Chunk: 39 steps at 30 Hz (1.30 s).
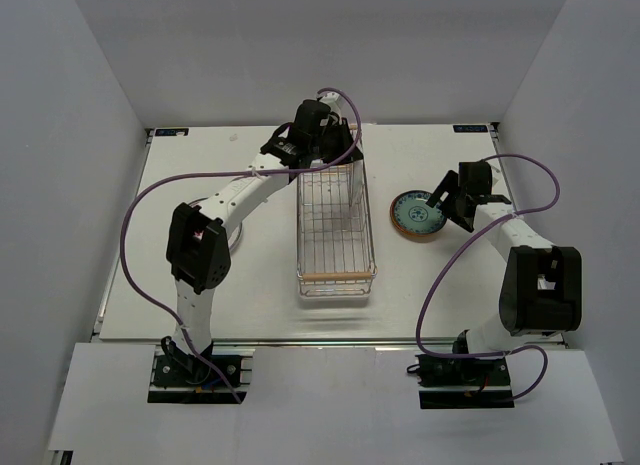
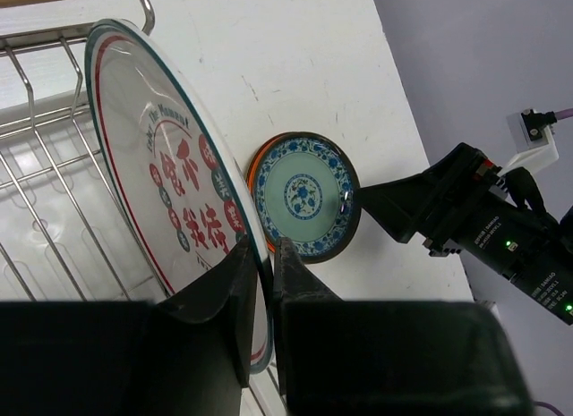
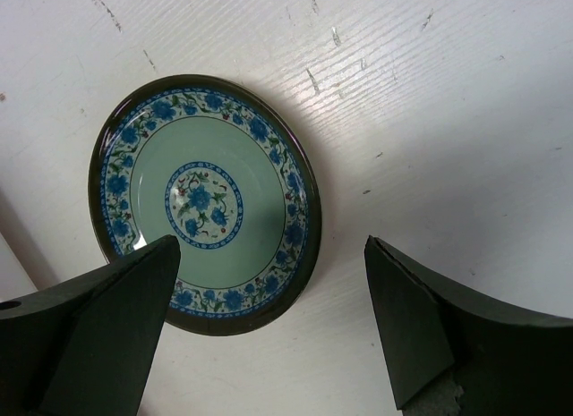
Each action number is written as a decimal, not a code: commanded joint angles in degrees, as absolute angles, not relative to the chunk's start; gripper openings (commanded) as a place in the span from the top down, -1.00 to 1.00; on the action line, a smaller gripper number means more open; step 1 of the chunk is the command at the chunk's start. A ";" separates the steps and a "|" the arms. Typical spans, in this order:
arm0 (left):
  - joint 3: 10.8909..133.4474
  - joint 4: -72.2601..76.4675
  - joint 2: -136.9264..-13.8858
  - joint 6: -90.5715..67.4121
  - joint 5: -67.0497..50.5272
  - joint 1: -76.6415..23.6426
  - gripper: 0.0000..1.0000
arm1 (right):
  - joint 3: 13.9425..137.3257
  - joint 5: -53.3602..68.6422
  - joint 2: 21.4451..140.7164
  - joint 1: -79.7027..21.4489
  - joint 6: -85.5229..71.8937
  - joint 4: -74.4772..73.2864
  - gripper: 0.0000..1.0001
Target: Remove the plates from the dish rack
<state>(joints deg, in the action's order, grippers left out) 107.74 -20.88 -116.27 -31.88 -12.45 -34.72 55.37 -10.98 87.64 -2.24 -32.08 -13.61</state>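
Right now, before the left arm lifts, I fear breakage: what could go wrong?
The left gripper pinches the white plate only at its rim, so it could pivot or slip. Its edge may snag the dish rack wires. The right gripper hangs open over the teal plate, blocking that spot.

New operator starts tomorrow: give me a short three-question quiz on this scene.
1. True or false: the left jaws are shut on the white plate in the dish rack.
2. Where is the teal plate? A: in the rack. B: on the table beside the rack. C: in the right jaws.
3. Fill in: the right jaws stand ____ above the teal plate.
Key: 1 true; 2 B; 3 open.
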 commanded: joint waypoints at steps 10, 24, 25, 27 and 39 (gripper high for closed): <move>107.76 -21.45 -108.55 -29.79 -7.56 -35.07 0.76 | 56.07 -11.16 87.63 -1.93 -31.73 -13.80 -0.78; 103.54 -19.51 -99.41 -28.21 -8.70 -35.07 0.77 | 56.07 -10.46 87.01 -2.02 -31.29 -14.15 -0.78; 103.27 -19.69 -98.80 -27.78 -8.70 -35.07 0.77 | 55.99 -10.46 86.75 -2.02 -31.12 -14.06 -0.79; 103.53 -20.39 -97.04 -27.33 -8.70 -35.07 0.77 | 55.72 -10.28 86.40 -2.02 -31.20 -13.89 -0.79; 102.84 -26.97 -85.35 -19.61 9.01 -35.07 0.86 | 55.46 -10.98 84.99 -2.11 -30.41 -14.41 -0.78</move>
<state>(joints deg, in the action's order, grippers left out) 103.07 -25.43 -91.29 -23.31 -4.84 -35.35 55.37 -10.09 87.11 -2.24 -31.07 -13.72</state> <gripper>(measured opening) 0.180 0.891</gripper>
